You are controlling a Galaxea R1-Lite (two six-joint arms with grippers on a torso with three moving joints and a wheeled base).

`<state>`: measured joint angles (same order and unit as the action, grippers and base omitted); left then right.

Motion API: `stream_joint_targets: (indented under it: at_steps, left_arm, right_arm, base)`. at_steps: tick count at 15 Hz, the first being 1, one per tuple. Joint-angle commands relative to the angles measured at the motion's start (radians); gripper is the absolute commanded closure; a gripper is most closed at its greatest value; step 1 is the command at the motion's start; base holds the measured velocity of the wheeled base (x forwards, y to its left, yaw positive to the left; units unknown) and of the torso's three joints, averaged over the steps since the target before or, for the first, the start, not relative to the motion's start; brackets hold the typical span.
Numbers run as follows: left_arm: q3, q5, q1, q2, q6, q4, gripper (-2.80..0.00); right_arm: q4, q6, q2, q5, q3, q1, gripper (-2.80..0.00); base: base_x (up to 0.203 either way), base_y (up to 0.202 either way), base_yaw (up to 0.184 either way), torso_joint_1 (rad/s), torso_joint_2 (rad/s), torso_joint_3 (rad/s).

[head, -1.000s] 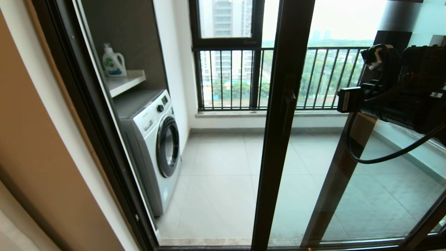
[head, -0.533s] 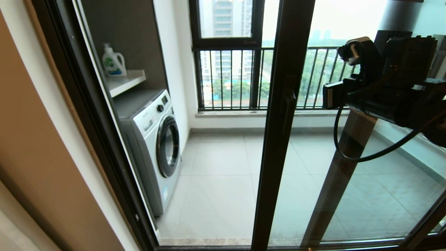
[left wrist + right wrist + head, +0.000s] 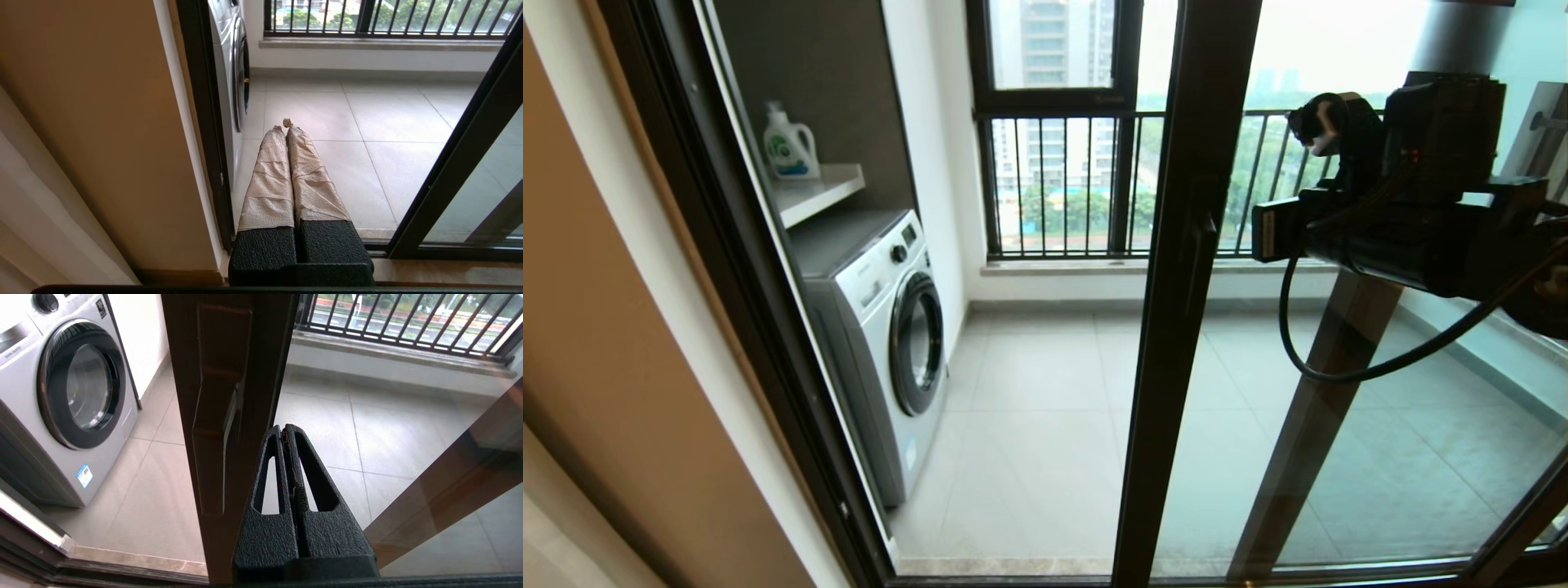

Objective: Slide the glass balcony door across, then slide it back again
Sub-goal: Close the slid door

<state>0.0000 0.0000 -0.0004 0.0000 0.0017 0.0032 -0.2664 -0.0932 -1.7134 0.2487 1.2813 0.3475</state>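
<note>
home balcony laundry: washing machine (image 3: pixel 882 327)

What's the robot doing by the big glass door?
The robot is getting ready to slide the glass balcony door. Its right tool, fingers pressed together, is raised in front of the door's upright frame, next to the bar handle; whether it touches the door is hard to tell. The doorway is open on the side with the washing machine. The left tool is shut too, and points straight out toward the balcony by the wall.
</note>
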Motion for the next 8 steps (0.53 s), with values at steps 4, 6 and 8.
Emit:
stream_joint_targets:
  at_steps: [4,6,8]
  left_arm:
    - [0.000,0.000,0.000,0.000,0.000,0.000,0.00]
    - [0.000,0.000,0.000,0.001,0.000,0.000,0.00]
    - [0.000,0.000,-0.001,0.001,0.000,0.000,0.00]
  right_arm:
    - [0.040,-0.026,-0.022,0.003,-0.001,-0.035,0.00]
    - [0.043,-0.028,-0.039,0.002,-0.002,-0.025,0.00]
    - [0.044,-0.026,-0.078,-0.001,0.017,-0.020,0.00]
  base:
    - [0.000,0.000,0.000,0.000,0.00,0.000]
    - [0.000,0.000,0.000,0.000,0.00,0.000]
    - [0.000,0.000,0.000,0.000,0.00,0.000]
